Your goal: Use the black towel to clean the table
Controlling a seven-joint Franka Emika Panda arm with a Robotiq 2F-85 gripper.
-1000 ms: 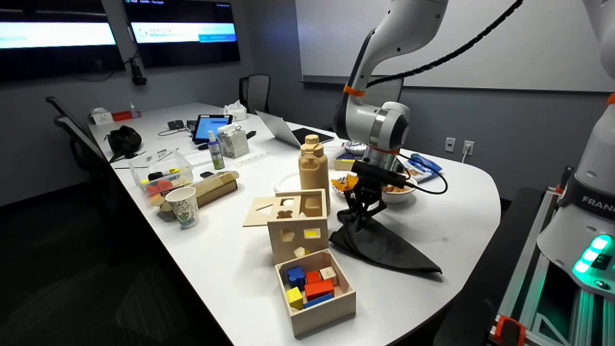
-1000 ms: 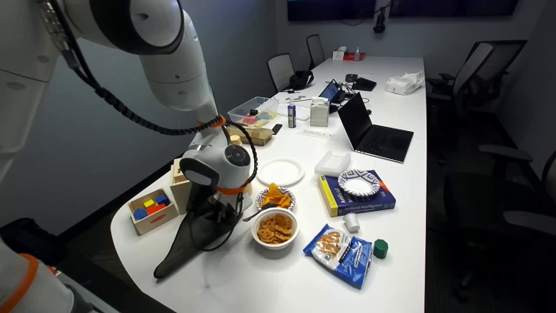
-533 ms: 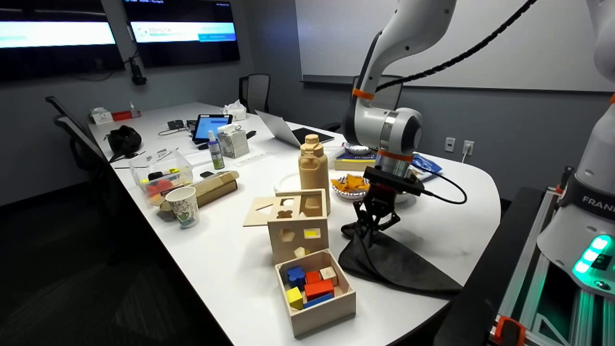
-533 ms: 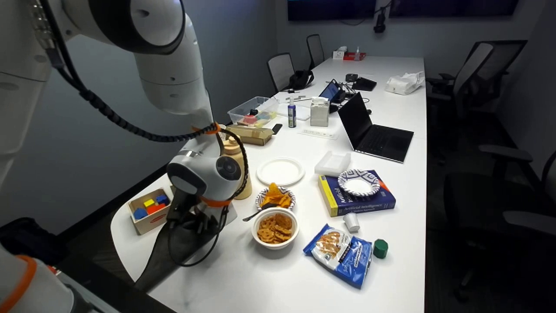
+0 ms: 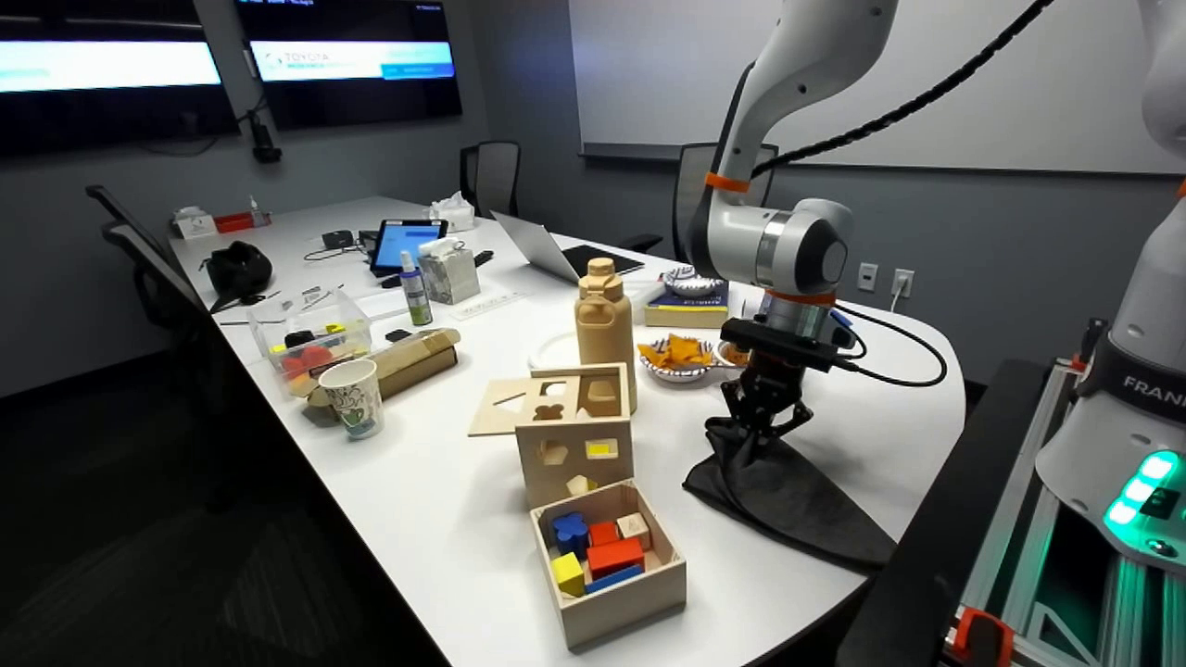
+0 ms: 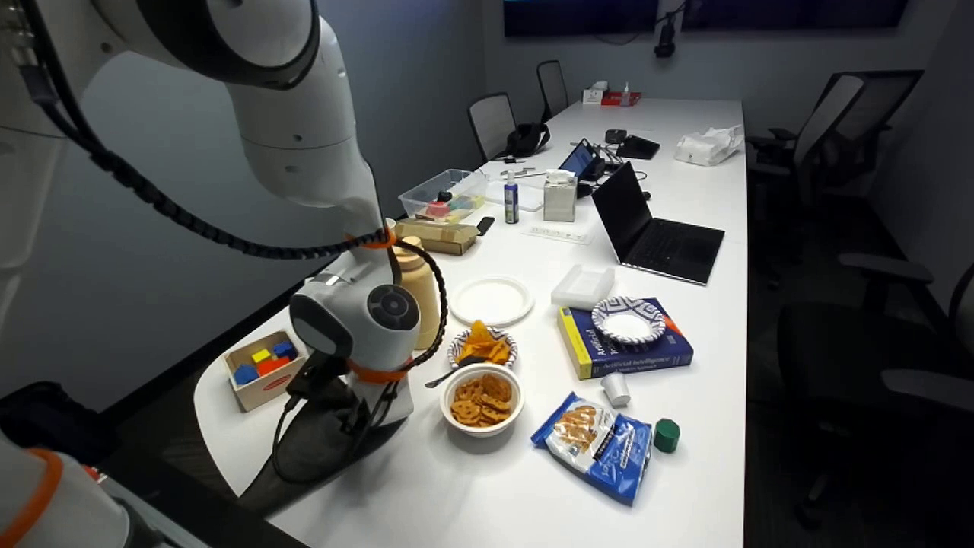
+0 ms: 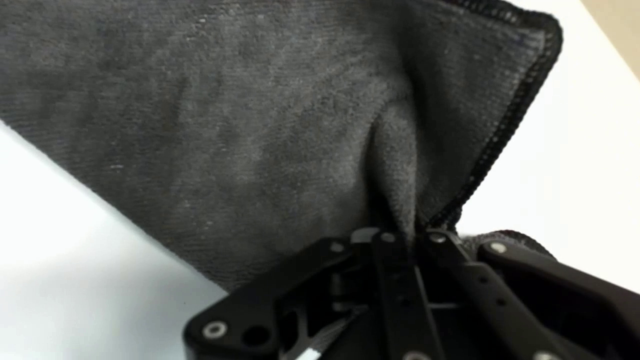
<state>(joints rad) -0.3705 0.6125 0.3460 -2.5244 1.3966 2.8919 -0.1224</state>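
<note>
The black towel [image 5: 797, 505] lies limp and creased on the white table [image 5: 445, 528]. It also shows in an exterior view [image 6: 316, 441] and fills much of the wrist view [image 7: 240, 130]. My gripper [image 5: 752, 432] points down over the towel's far end, and its fingers are closed on a bunched fold. In the wrist view the fold rises between the fingertips [image 7: 412, 240]. The towel's pointed end stretches to the table edge beside the robot base. In an exterior view the arm and a cable partly hide the gripper.
A wooden shape box [image 5: 576, 440], an open wooden box [image 5: 635, 607] of blocks and a tan bottle [image 5: 607, 338] stand beside the towel. A pretzel bowl [image 6: 482, 431], a chip bowl [image 5: 674, 374] and a snack bag [image 6: 601, 449] are near the arm. A book [image 6: 635, 355] lies farther back.
My gripper has dragged the towel across the table, away from the wooden boxes and toward the robot base. The towel's pointed end has reached the table edge. The fold stays gripped.
</note>
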